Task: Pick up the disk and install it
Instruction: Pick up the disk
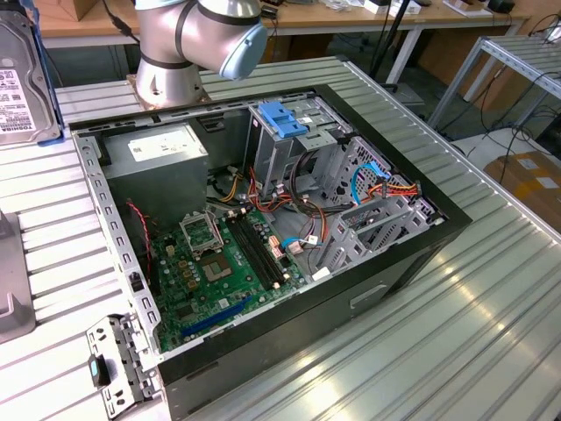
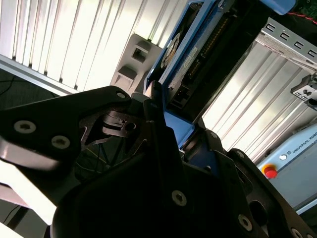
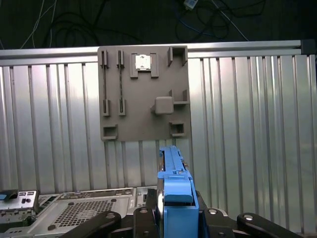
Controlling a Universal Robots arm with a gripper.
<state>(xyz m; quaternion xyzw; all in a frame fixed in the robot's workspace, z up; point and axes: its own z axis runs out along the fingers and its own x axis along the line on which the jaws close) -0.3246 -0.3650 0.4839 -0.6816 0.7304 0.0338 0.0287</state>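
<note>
Blue-framed disk clamped edge-on between jaws of gripper; grip must be firm, disk straight, not tilted.

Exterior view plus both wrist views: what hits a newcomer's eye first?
In the first wrist view, the flat dark disk in a bright blue plastic carrier stands edge-on, clamped in the black gripper, with the ribbed metal table behind it. In the exterior view, the open black computer case lies on that table, its green motherboard exposed.
</note>
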